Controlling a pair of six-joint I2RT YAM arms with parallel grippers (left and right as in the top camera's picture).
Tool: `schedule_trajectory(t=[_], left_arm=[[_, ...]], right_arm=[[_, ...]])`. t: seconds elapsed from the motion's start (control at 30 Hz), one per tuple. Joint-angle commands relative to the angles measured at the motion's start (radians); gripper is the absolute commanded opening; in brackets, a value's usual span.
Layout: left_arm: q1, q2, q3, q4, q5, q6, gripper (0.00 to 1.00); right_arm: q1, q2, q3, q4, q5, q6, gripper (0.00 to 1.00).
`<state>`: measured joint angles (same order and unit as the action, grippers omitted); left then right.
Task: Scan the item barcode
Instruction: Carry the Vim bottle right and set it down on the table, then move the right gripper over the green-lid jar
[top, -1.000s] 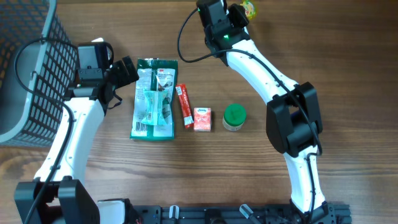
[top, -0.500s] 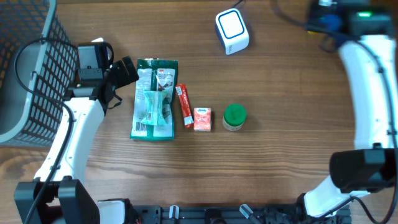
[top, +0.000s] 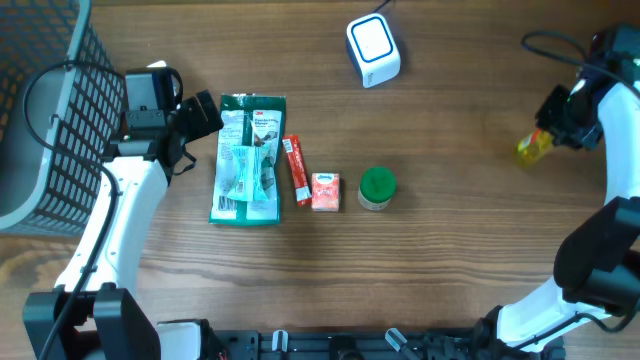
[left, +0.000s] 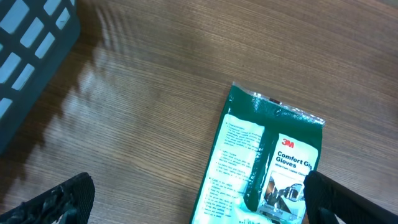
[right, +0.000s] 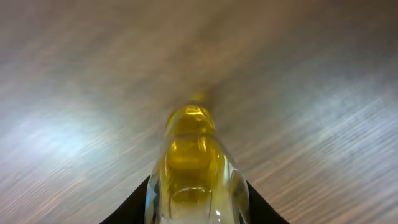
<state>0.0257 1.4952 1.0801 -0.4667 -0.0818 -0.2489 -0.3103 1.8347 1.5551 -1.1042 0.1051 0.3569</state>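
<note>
Far left of the scanner (top: 373, 50) and lower: mesh basket (top: 60, 100) at the table's edge. Left of the scanner: left gripper (top: 207, 114), fingers spread wide, gripping nothing, hovering just beside the upper left corner of the glove pack (top: 247, 160). Below-left of the scanner, in a row: glove pack lying flat, red stick (top: 297, 170), small red box (top: 325, 191), green-lidded jar (top: 377, 187) almost straight below the scanner. Well right of the scanner and lower: yellow bottle (top: 532, 148), pinched by the right gripper (top: 548, 130), sticking out down-left from its fingers. Looks blurred in the right wrist view.
</note>
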Motion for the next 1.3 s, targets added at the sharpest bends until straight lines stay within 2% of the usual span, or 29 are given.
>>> schedule_trajectory(t=[0.0, 0.07, 0.13, 0.17, 0.2, 0.23, 0.27, 0.4, 0.47, 0.57, 0.7, 0.77, 0.8, 0.87, 0.93, 1.1, 1.2, 1.27], left_arm=[[0.003, -0.003, 0.008, 0.003, -0.01, 0.009, 1.0], [0.003, -0.003, 0.008, 0.003, -0.01, 0.009, 1.0], [0.003, -0.003, 0.008, 0.003, -0.01, 0.009, 1.0], [0.003, -0.003, 0.008, 0.003, -0.01, 0.009, 1.0], [0.003, -0.003, 0.008, 0.003, -0.01, 0.009, 1.0], [0.003, -0.003, 0.008, 0.003, -0.01, 0.009, 1.0], [0.003, -0.003, 0.008, 0.003, -0.01, 0.009, 1.0], [0.003, -0.003, 0.008, 0.003, -0.01, 0.009, 1.0], [0.003, -0.003, 0.008, 0.003, -0.01, 0.009, 1.0], [0.003, -0.003, 0.008, 0.003, -0.01, 0.009, 1.0], [0.003, -0.003, 0.008, 0.003, -0.01, 0.009, 1.0], [0.003, -0.003, 0.008, 0.003, -0.01, 0.009, 1.0], [0.003, -0.003, 0.008, 0.003, -0.01, 0.009, 1.0], [0.003, -0.003, 0.008, 0.003, -0.01, 0.009, 1.0], [0.003, -0.003, 0.008, 0.003, -0.01, 0.009, 1.0], [0.003, -0.003, 0.008, 0.003, -0.01, 0.009, 1.0], [0.003, -0.003, 0.008, 0.003, -0.01, 0.009, 1.0], [0.003, -0.003, 0.008, 0.003, -0.01, 0.009, 1.0]], right_arm=[[0.002, 0.011, -0.075, 0.059, 0.082, 0.095, 0.3], [0.002, 0.011, -0.103, 0.087, 0.082, 0.095, 0.3], [0.002, 0.011, -0.106, 0.093, 0.082, 0.089, 0.36], [0.002, 0.011, -0.106, 0.093, 0.082, 0.089, 0.57], [0.002, 0.011, -0.106, 0.093, 0.082, 0.089, 0.88], [0.002, 0.011, -0.106, 0.092, 0.081, 0.089, 0.96], [0.002, 0.011, -0.106, 0.091, 0.081, 0.089, 0.98], [0.002, 0.001, -0.096, 0.081, 0.081, 0.088, 0.99], [0.002, -0.029, -0.034, 0.037, 0.08, 0.086, 0.99], [0.003, -0.102, 0.122, -0.054, 0.027, 0.008, 0.99], [0.004, -0.214, 0.177, -0.102, 0.024, 0.011, 0.99], [0.004, -0.24, 0.177, -0.118, -0.055, 0.01, 0.99], [0.004, -0.241, 0.175, -0.125, -0.169, -0.006, 0.99], [0.011, -0.241, 0.15, -0.126, -0.324, -0.098, 0.99], [0.035, -0.239, 0.114, -0.14, -0.399, -0.14, 0.99], [0.167, -0.238, -0.027, -0.13, -0.414, -0.152, 0.98], [0.303, -0.238, -0.132, -0.044, -0.413, -0.151, 0.96], [0.393, -0.238, -0.201, 0.05, -0.397, -0.136, 0.92]])
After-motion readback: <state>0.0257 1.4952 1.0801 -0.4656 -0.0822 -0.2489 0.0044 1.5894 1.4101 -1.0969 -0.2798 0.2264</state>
